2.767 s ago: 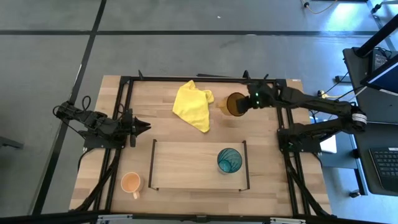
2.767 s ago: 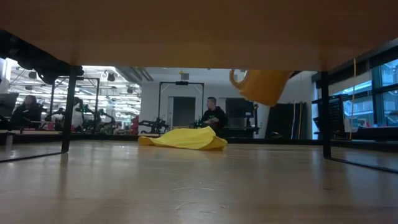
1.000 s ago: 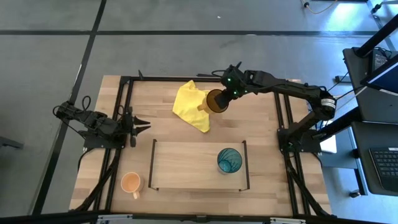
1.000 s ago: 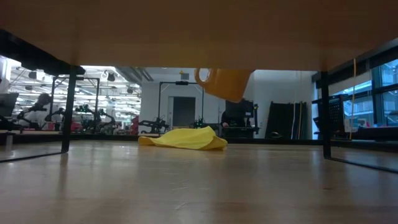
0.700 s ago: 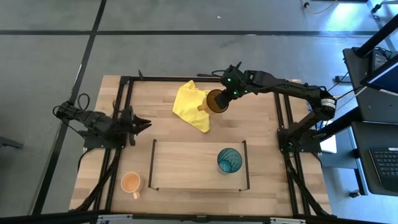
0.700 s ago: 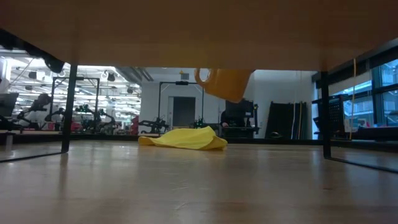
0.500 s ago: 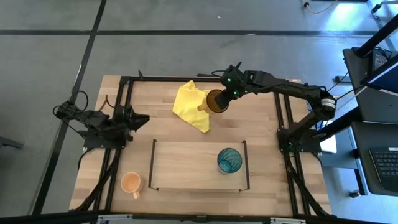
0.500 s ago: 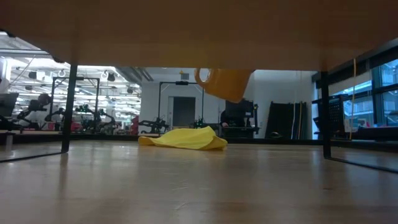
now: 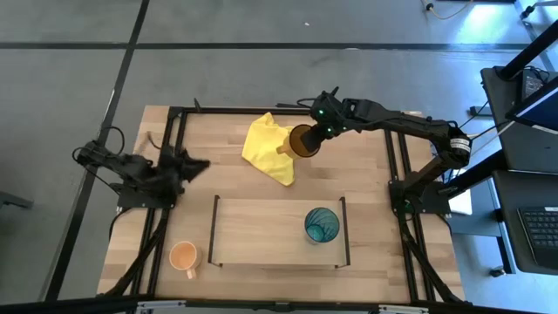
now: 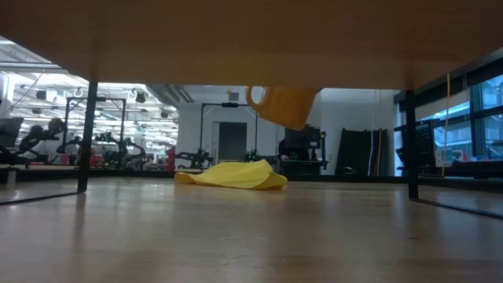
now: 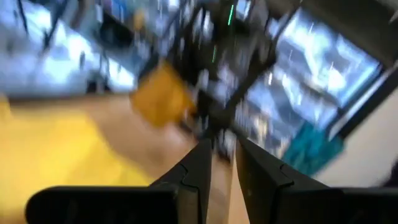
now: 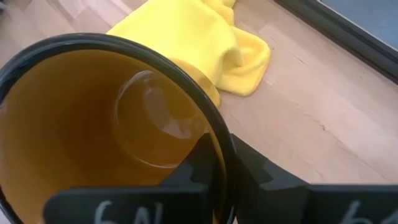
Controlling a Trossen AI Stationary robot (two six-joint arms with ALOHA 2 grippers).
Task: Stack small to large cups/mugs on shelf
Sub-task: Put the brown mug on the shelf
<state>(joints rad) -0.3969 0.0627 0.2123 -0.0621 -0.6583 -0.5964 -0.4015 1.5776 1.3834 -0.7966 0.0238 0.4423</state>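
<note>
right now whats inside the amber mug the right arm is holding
Nothing: the right wrist view looks into the amber mug and shows its bare bottom. The right gripper pinches the rim, hiding a strip of the inner wall.

From above, the right gripper (image 9: 312,135) clamps the rim of the amber mug (image 9: 302,141) beside the yellow cloth (image 9: 269,147). The teal tumbler (image 9: 322,225) stands on the shelf (image 9: 261,231); the small orange mug (image 9: 184,256) sits just outside its left end. The left gripper (image 9: 199,164) is moving at the table's left.

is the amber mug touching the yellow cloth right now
Apart. The low view shows the amber mug hanging in the air, a clear gap above the yellow cloth lying on the table.
</note>
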